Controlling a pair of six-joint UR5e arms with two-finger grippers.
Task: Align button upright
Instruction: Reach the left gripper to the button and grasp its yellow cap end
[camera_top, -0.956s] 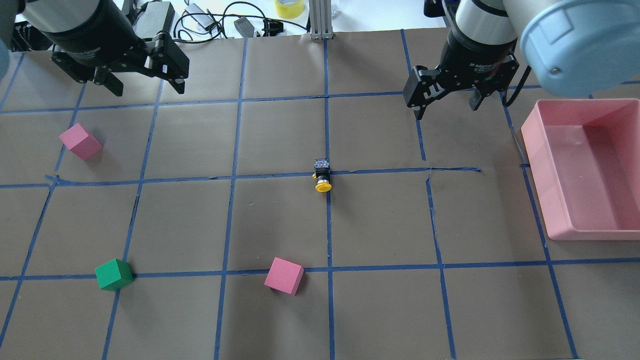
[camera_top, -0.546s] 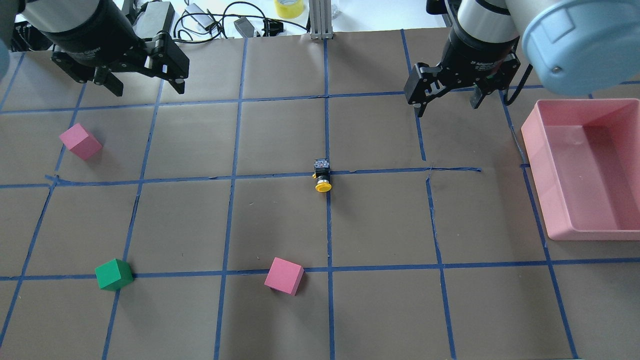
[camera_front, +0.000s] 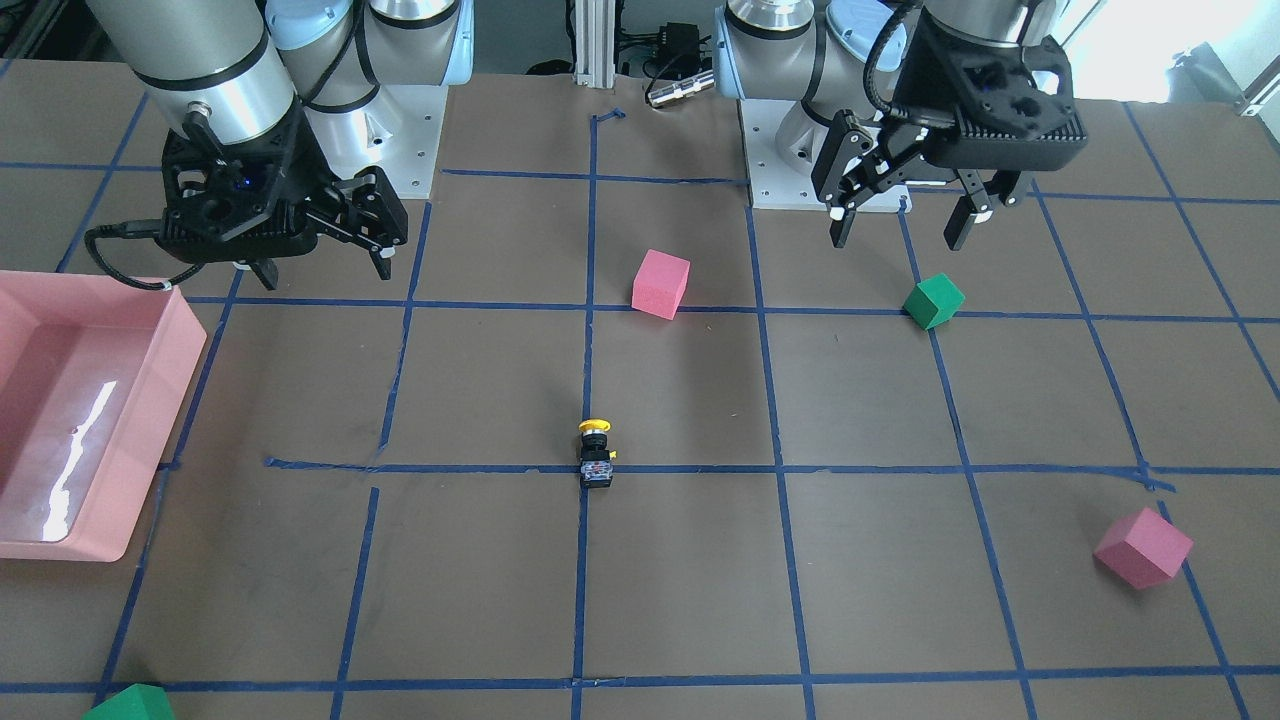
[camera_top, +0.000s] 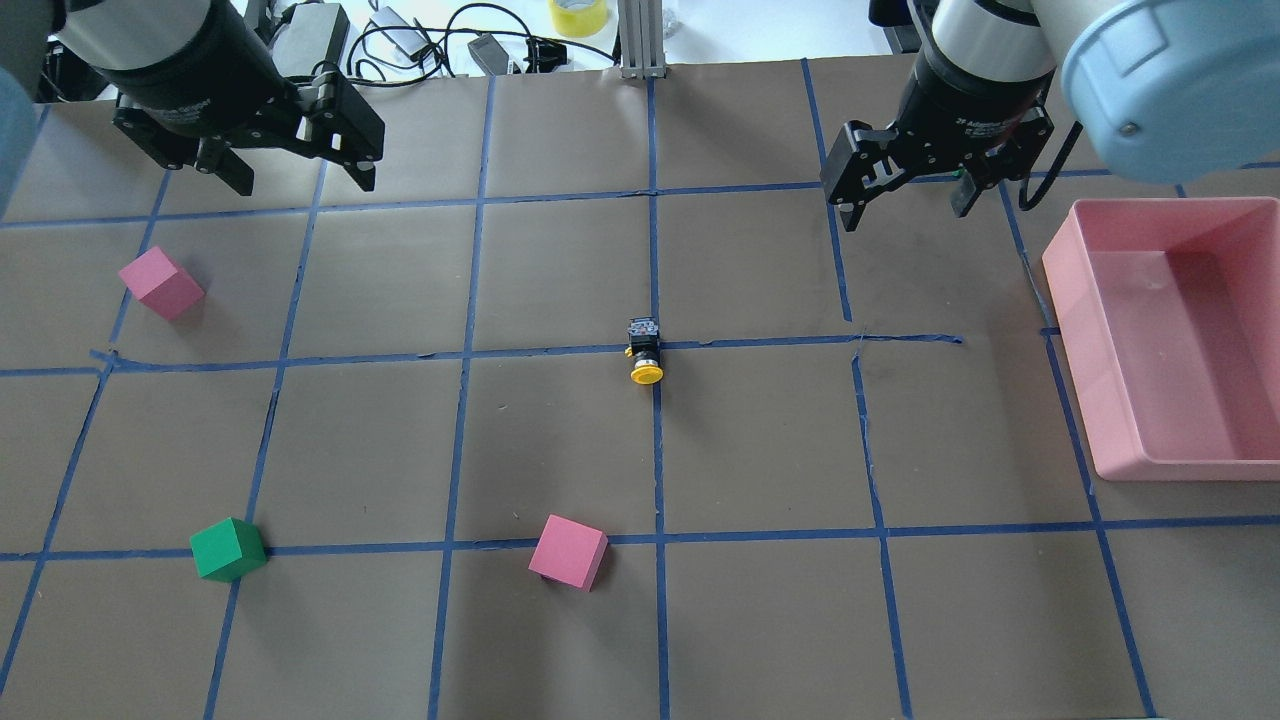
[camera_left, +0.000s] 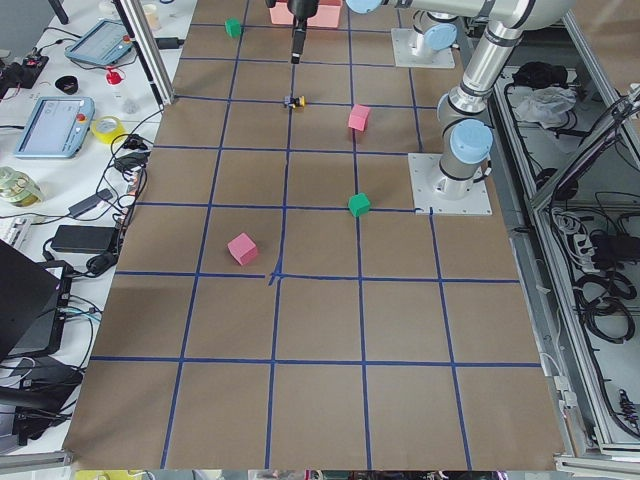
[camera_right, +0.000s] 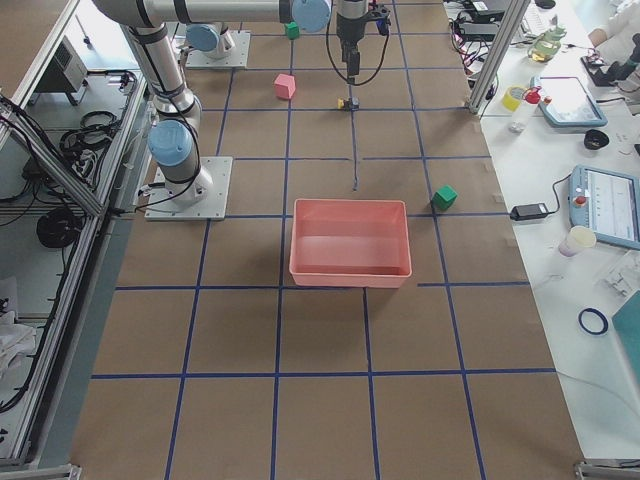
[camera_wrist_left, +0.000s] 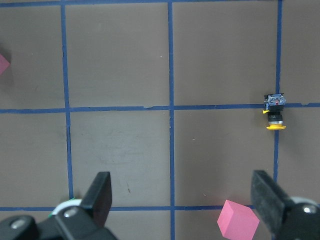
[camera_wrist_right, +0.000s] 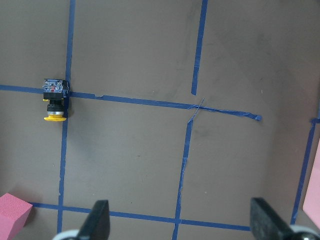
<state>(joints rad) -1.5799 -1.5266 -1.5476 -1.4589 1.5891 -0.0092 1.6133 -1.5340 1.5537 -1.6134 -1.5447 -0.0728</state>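
We find the button (camera_top: 645, 352) lying on its side across the central blue tape line (camera_top: 540, 352), not upright. Our left gripper (camera_top: 300, 175) and right gripper (camera_top: 905, 205) hang spread and empty, far left and far right, likely to keep it in view.

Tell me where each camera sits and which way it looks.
Front: across the table, facing the robot; both bases, left gripper at view's right.
Overhead: behind the robot, looking forward and down; left gripper at view's left, right gripper opposite.
Left side: at the table's end, looking along it; both bases.
Right side: at the other end, tray mid-view; both bases.
Left wrist: looking down; own fingers below.
Right wrist: likewise; own fingers.
Shared: all show the button.
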